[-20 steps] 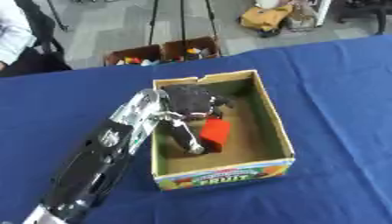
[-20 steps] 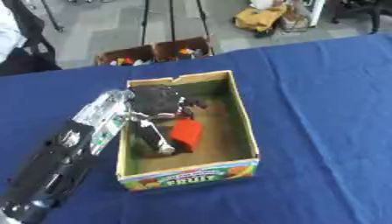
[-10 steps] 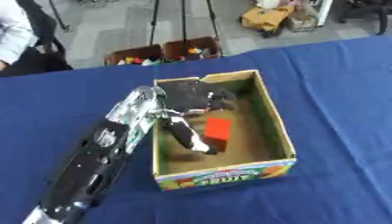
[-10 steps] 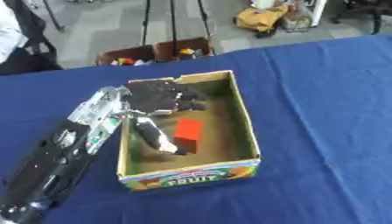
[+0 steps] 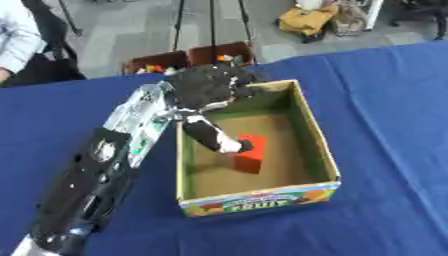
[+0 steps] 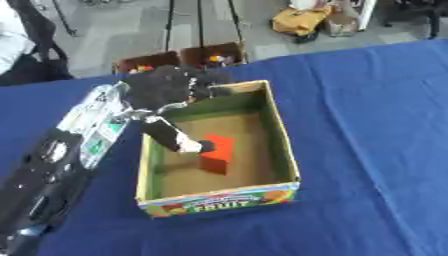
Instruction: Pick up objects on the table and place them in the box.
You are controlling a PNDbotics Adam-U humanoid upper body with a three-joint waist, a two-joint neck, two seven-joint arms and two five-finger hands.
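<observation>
An open cardboard fruit box stands on the blue table. On its brown floor lies a red block, a little left of the middle. My left hand hovers over the box's far left corner, its arm coming in from the lower left. The fingers are spread and relaxed above the far rim. The thumb points down into the box, with its tip right beside the block's upper left edge. The hand holds nothing. My right hand does not show in either view.
Beyond the table's far edge, two brown crates with small colourful things stand on the floor, with tripod legs behind them. A yellow bag lies further back. A seated person is at the far left.
My left hand has risen from the box's inside, its fingers still spread. The red block has stayed on the box floor.
</observation>
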